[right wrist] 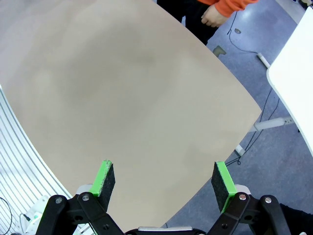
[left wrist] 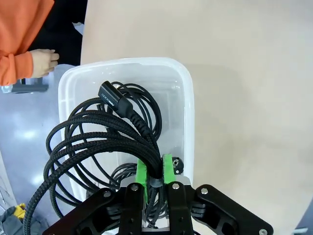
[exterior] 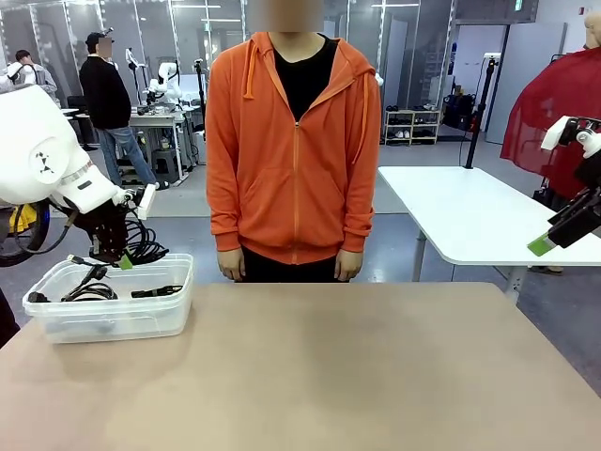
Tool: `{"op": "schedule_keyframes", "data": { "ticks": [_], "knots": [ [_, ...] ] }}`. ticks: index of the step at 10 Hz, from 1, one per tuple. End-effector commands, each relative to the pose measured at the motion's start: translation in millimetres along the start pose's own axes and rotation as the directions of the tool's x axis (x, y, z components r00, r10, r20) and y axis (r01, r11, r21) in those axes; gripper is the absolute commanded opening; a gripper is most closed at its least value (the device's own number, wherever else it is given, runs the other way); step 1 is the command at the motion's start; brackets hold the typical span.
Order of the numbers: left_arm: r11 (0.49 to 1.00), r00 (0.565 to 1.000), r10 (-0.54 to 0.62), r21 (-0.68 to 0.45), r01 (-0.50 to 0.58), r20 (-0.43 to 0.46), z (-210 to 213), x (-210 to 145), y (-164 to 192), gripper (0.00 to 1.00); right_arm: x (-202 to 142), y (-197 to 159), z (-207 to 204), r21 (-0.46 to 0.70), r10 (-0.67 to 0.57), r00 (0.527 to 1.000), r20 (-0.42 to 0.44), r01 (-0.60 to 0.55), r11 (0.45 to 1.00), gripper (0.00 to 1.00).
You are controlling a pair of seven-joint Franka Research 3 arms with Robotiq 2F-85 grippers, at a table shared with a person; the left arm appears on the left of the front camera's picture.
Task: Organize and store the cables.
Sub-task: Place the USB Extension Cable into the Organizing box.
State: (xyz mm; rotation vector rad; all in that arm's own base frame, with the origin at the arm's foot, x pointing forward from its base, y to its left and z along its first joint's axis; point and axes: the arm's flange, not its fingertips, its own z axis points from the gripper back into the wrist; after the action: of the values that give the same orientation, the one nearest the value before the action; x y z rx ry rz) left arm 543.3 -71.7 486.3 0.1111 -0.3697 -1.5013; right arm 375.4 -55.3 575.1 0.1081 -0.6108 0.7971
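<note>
My left gripper is shut on a coiled black cable and holds it just above the clear plastic bin at the table's left end. The coil hangs over the bin's far rim, its plug end pointing away from the fingers. More coiled cables lie inside the bin. Off the table's right side, my right gripper hangs open and high with nothing between its green pads.
A person in an orange hoodie stands at the far edge with both hands down. The tan tabletop stretches out to the right of the bin. A white table stands behind on the right.
</note>
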Motion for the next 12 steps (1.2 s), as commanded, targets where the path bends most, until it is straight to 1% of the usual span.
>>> {"op": "schedule_keyframes", "data": {
  "ticks": [1, 2, 3, 8, 9, 10, 11, 12],
  "knots": [
    [1.000, 1.000, 0.002, 0.014, -0.001, -0.020, -22.9, -2.1, 17.1, 0.15, 2.3, -1.6, 0.0, -0.004, -0.009, 1.000, -0.005, 0.009, 1.000, 1.00],
    [0.999, 0.999, 0.021, 0.039, -0.020, -0.030, -33.4, -6.0, 24.4, 0.15, 2.3, -1.6, 0.0, -0.004, -0.009, 1.000, -0.005, 0.009, 1.000, 1.00],
    [0.999, 0.998, 0.036, 0.038, -0.034, -0.047, -45.8, -8.9, 29.1, 0.15, 2.3, -1.6, 0.0, -0.004, -0.009, 1.000, -0.005, 0.009, 1.000, 1.00],
    [0.998, 0.998, 0.058, -0.022, -0.058, -0.032, -94.1, -14.6, 46.3, 0.15, 2.3, -1.6, 0.0, -0.004, -0.009, 1.000, -0.005, 0.009, 1.000, 1.00],
    [0.997, 0.997, 0.064, -0.033, -0.066, -0.037, -96.1, -13.9, 46.3, 0.15, 2.3, -1.6, 0.0, -0.004, -0.009, 1.000, -0.005, 0.009, 1.000, 1.00],
    [0.997, 0.998, 0.059, -0.046, -0.060, -0.032, -95.3, -13.6, 45.7, 0.21, 2.3, -1.6, 0.0, -0.004, -0.009, 1.000, -0.005, 0.009, 1.000, 1.00],
    [0.995, 0.996, 0.080, -0.052, -0.082, -0.036, -94.9, -14.0, 46.4, 0.29, 2.3, -1.6, 0.0, -0.004, -0.009, 1.000, -0.005, 0.009, 1.000, 1.00],
    [0.995, 0.996, 0.079, -0.053, -0.081, -0.041, -95.1, -13.9, 47.0, 0.42, 2.3, -1.6, 0.0, -0.004, -0.009, 1.000, -0.005, 0.009, 1.000, 1.00]
  ]
}}
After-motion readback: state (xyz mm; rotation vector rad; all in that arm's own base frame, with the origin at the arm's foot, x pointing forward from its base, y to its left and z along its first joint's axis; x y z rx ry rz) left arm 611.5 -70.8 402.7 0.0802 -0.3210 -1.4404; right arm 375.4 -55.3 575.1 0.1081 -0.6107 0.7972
